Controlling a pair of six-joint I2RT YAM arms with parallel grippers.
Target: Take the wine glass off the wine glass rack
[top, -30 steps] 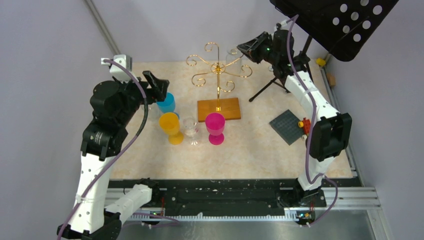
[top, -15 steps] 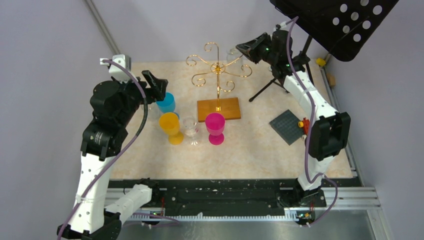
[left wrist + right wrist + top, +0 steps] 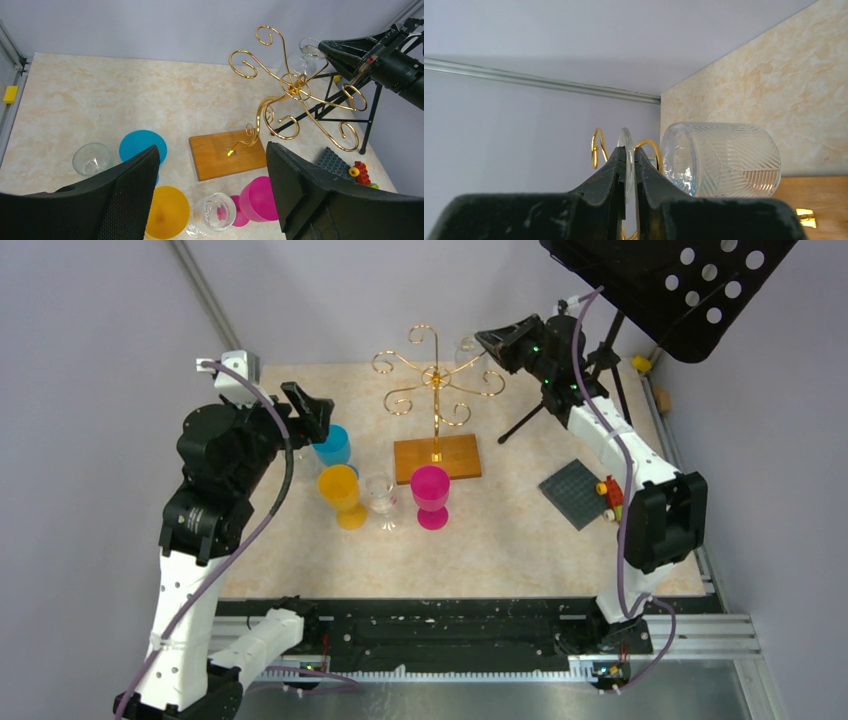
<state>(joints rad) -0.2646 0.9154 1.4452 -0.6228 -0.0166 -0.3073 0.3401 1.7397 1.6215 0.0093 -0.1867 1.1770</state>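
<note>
Narrowing over the last second, the right gripper (image 3: 629,154) has pinched down and now clamps the thin round foot of the wine glass (image 3: 721,159), while its forearm has swung a touch outward. That glass is on the wine glass rack (image 3: 437,425), hanging upside down from a scroll arm at about 2 o'clock from the central pole, with the gripper coming in from 3 o'clock.

Over at 9 o'clock the left gripper (image 3: 312,407) hangs spread wide, holding nothing, above the cups.

Now the worry. The hold is an edge pinch on a slick glass disc. If the wrist twists, I'd expect the heavy bowl to swing and the foot to pivot out from between the pads. If the pull goes off the line of the slot, the foot could snag on the curled wire tip and drag the whole stand. The rack is slim and top-heavy on its flat wooden base (image 3: 437,458), so it could tip toward the pink goblet (image 3: 431,490) at 6 o'clock. The black music stand (image 3: 680,280) legs sit close behind the arm too.

As for materials, there's clear glass cut with slanted ribbing, thin glossy gold wire in spirals, a smooth orange-brown block and a marbled beige bench (image 3: 520,540).
</note>
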